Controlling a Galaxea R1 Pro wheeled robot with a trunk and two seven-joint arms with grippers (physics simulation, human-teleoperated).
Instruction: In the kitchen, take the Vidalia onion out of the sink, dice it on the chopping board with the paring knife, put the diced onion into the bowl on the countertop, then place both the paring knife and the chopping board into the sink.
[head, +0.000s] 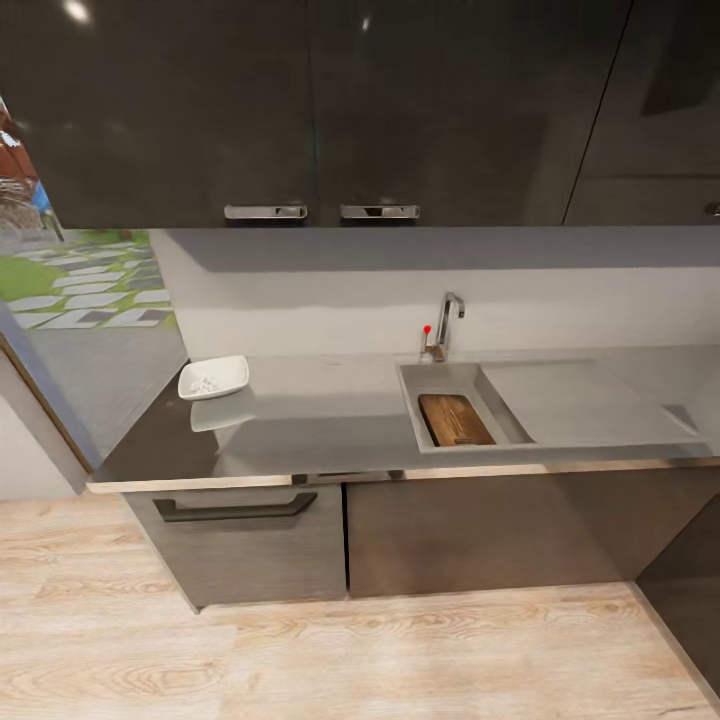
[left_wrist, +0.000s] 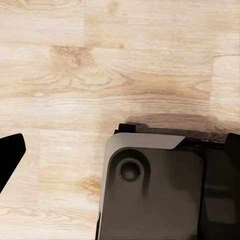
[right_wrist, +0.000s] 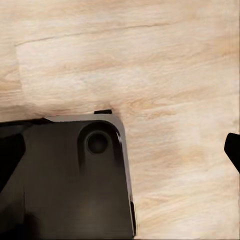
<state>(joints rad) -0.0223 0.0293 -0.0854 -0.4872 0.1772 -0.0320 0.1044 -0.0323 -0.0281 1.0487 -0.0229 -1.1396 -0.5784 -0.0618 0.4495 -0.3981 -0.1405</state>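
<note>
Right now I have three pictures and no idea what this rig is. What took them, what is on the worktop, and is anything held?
These are simulator renders from a wheeled robot with two arms. The large picture comes from its head camera, looking down at a kitchen. On the grey countertop stands a white bowl with pale bits in it, probably diced onion. To its right is the sink with a chrome tap; the chopping board lies in the basin. I cannot make out the knife.

The two small pictures come from cameras near each gripper, pointing down at the wooden floor and the robot's dark base. Only dark finger edges show at the borders, with nothing visibly held.
</note>
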